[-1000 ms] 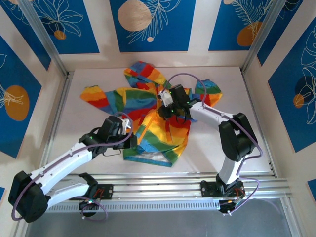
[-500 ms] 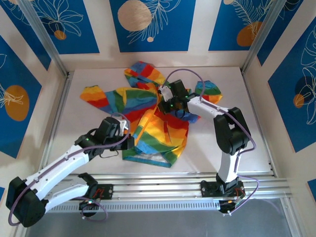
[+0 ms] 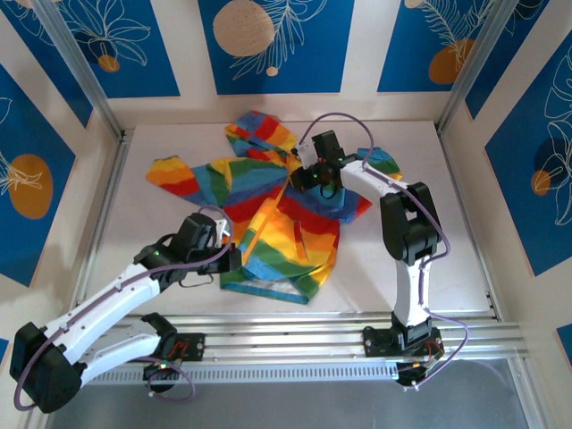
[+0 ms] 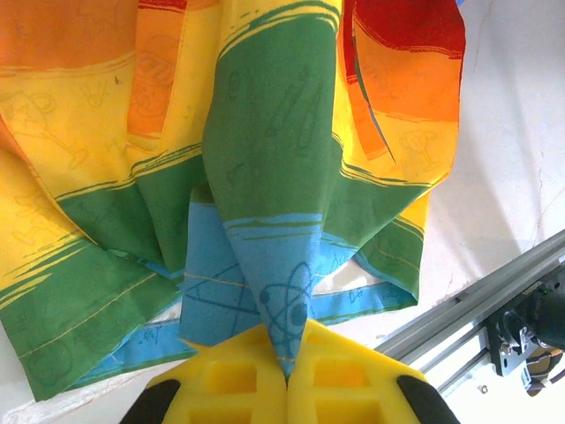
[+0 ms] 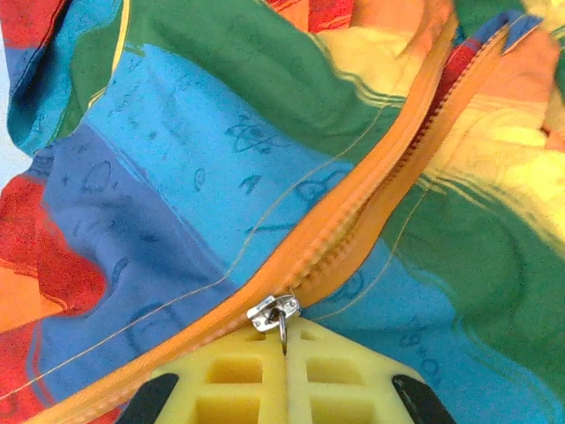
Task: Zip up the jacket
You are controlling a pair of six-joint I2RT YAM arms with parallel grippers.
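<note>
Two closed grips noted on the jacket, lying crumpled on the table; nearest, left gripper jaws pinched shut on a fold of blue hem; farther, right gripper jaws pressed together on the zipper pull of the orange zipper, teeth parted beyond the slider. Risks judged: thin pull ring slipping from the pads under tension; hem fold pulling free, slackening the track; bunched fabric or uneven teeth jamming the slider.
</note>
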